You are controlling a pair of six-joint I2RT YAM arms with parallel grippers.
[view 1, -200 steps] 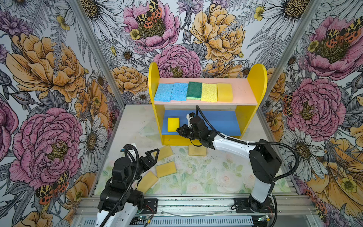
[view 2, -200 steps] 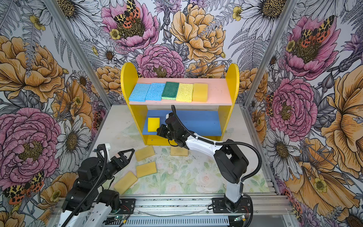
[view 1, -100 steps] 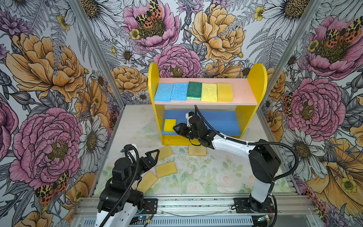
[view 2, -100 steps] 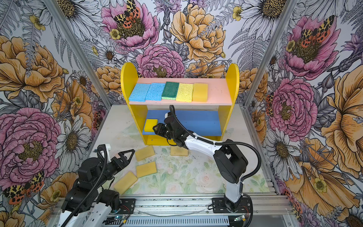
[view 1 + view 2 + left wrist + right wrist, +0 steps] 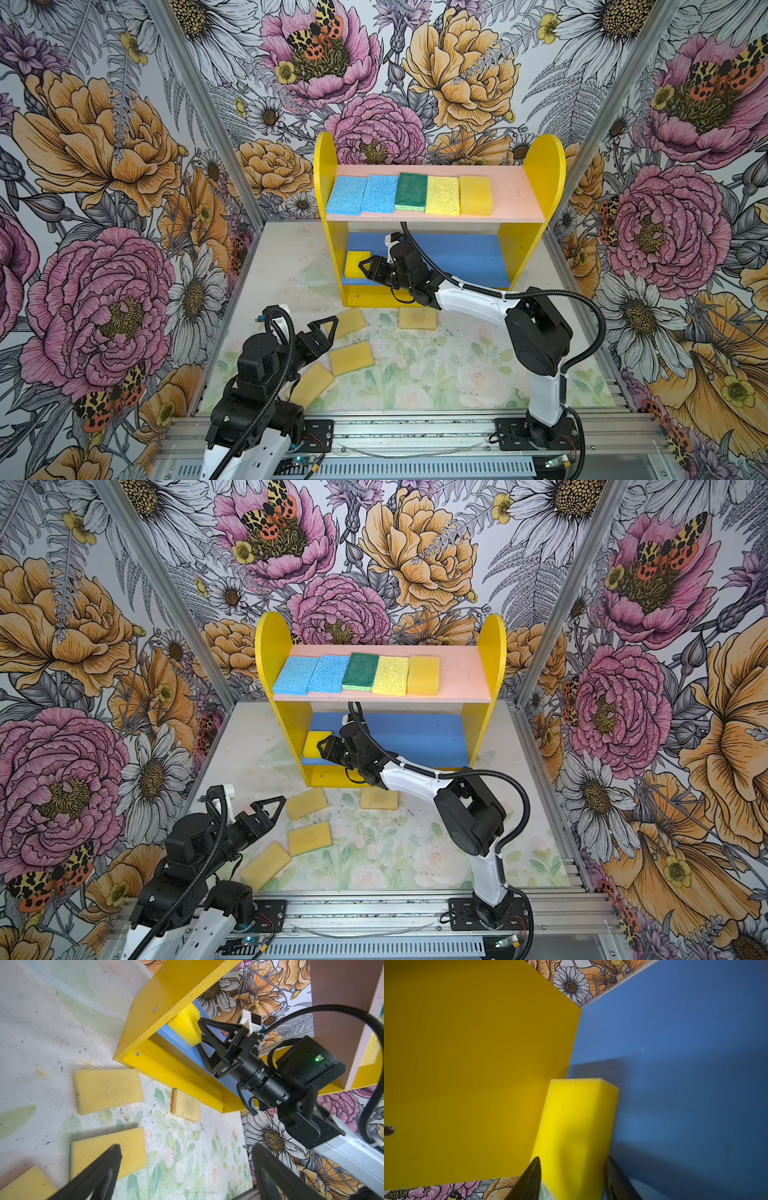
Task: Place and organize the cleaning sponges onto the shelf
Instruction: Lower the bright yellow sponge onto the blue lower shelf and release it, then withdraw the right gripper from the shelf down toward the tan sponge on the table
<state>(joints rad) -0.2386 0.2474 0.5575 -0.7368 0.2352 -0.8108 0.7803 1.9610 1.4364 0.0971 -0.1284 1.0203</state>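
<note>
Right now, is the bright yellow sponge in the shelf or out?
In. The sponge sits on the blue lower board, by the yellow side panel.

Both top views: right gripper (image 5: 365,269) covers the near end of the small sponge (image 5: 355,260). Right wrist view: frame edge cuts that sponge off and only the fingertips (image 5: 534,1169) show, so contact is unclear. Left arm (image 5: 266,361) hides part of the nearest tan sponge (image 5: 315,384).
</note>
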